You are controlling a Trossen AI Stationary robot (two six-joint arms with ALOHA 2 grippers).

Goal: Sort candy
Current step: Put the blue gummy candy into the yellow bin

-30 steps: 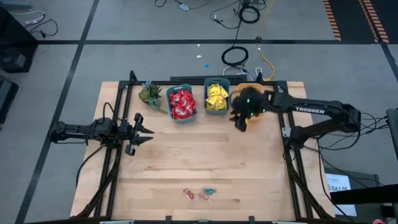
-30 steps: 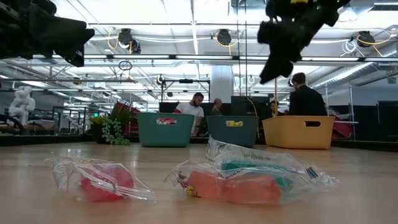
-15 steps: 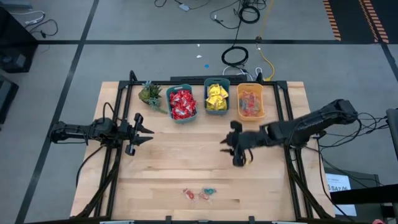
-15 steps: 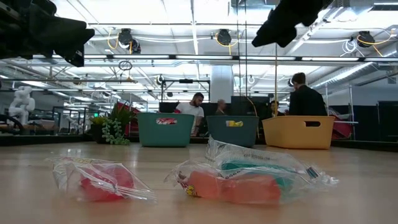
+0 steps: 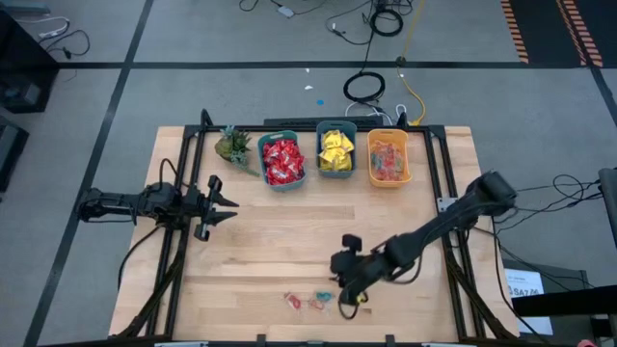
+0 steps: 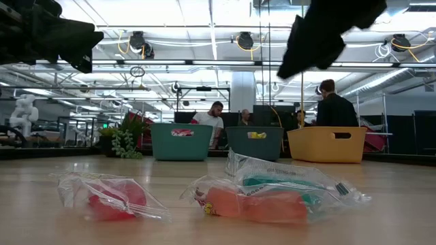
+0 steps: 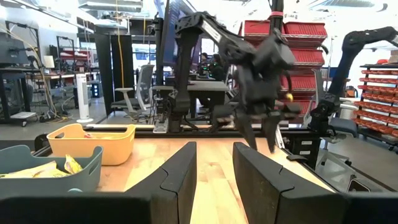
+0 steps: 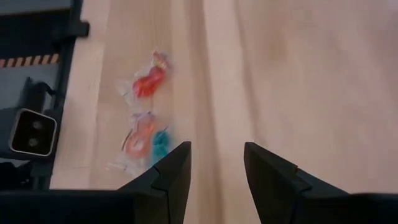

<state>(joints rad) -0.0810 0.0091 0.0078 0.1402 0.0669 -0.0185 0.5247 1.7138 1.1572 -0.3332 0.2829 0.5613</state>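
1. Right end effector [image 5: 344,286] hangs above the near part of the counter [image 5: 289,251], fingers parted, nothing between them.
2. 3 loose candies lie on the counter just beside and below it, toward the near edge: a red piece [image 8: 147,84], a pink-orange piece [image 8: 139,138] and a teal piece [image 8: 161,142]. The pink-orange and teal pieces touch; the red one lies slightly apart.
3. In the low view the same 3 show in clear wrappers: red [image 6: 109,197], pink-orange [image 6: 252,203], teal [image 6: 279,182] behind it.
4. Well away from the right end effector, at the far edge, stand 3 bins in a row: a teal bin [image 5: 282,160] with red packets, a second teal bin [image 5: 335,151] with yellow packets, and a yellow bin [image 5: 388,159] with small mixed pieces.
5. A small green plant [image 5: 232,145] sits beside the red-packet bin.
6. Left end effector [image 5: 220,204] waits at the counter's left side, fingers apart and empty, well apart from all the candy.
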